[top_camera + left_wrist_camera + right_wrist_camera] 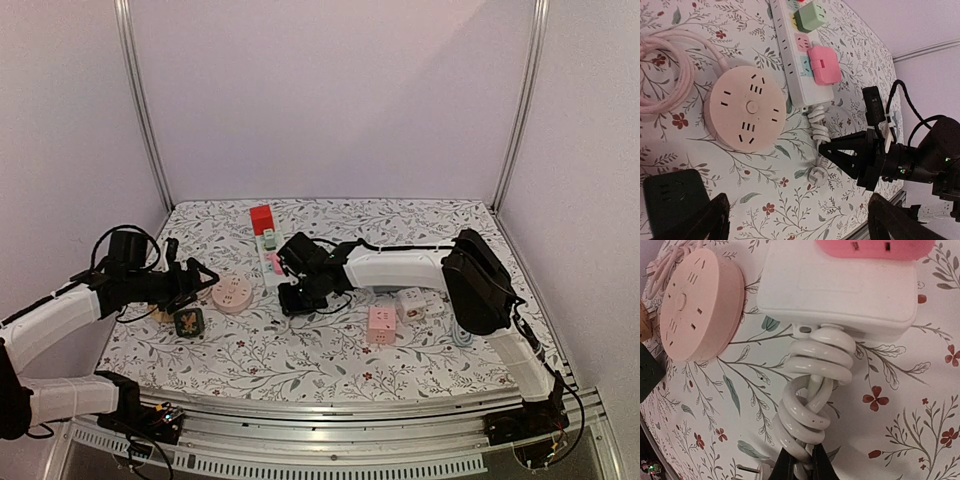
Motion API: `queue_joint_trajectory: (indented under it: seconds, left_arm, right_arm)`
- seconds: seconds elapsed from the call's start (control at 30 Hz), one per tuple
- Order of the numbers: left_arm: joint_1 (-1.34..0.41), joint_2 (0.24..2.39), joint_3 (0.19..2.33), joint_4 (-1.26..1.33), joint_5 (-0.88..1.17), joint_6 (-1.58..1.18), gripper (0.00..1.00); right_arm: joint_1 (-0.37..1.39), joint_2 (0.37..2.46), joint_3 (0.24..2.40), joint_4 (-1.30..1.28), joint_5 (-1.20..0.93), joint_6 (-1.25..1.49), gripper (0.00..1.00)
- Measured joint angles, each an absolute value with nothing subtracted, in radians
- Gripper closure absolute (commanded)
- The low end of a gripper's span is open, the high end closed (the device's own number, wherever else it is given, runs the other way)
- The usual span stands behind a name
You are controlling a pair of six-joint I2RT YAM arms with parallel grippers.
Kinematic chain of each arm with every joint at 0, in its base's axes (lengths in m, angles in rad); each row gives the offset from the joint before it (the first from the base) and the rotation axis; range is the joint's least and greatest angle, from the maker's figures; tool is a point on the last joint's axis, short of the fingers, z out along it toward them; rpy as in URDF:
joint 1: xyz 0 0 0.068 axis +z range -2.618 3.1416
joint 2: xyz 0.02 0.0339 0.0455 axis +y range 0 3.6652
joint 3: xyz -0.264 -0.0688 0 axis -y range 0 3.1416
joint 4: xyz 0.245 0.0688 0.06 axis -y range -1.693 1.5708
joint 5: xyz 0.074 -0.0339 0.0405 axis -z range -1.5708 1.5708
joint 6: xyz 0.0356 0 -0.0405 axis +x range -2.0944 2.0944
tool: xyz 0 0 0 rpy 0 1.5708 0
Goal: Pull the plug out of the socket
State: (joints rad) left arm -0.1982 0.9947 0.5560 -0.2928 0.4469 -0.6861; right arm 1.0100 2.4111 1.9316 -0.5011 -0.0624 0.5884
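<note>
Jaws of right gripper (799, 466) clenched on lowest loop of coiled cord (815, 360), just below white power strip (840, 290); jaws of left gripper (800, 212) released, spread wide above desk (780, 210) near round pink socket (746, 107). Pink plug (824, 64) seated in end outlet of strip, beyond the coil, apart from both jaws. Probably light, rigid, smooth plastic held by friction; best pinched across flat sides, strip braced.

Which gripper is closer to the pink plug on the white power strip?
Right. The right gripper pinches the coiled cord just past the pink plug; the left gripper hangs open beyond the round socket.
</note>
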Motion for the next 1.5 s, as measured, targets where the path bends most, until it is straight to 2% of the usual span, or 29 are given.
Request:
queue_joint_trajectory:
  seconds: [0.07, 0.5, 1.0, 1.5]
  left_arm:
    - [-0.198, 0.995, 0.556, -0.290, 0.450, -0.686, 0.06]
    - [-0.198, 0.995, 0.552, -0.289, 0.453, -0.693, 0.06]
    - [-0.206, 0.966, 0.540, -0.289, 0.430, -0.706, 0.06]
    - [-0.391, 0.960, 0.542, -0.290, 0.292, -0.786, 0.06]
  right_arm:
    - [1.010, 2.411, 1.937, -0.503, -0.064, 0.592, 1.00]
    - [1.010, 2.389, 1.889, -0.477, -0.064, 0.572, 1.00]
    - [1.010, 2.127, 1.520, -0.500, -0.064, 0.498, 1.00]
    - [1.024, 1.822, 1.146, -0.546, -0.136, 0.439, 1.00]
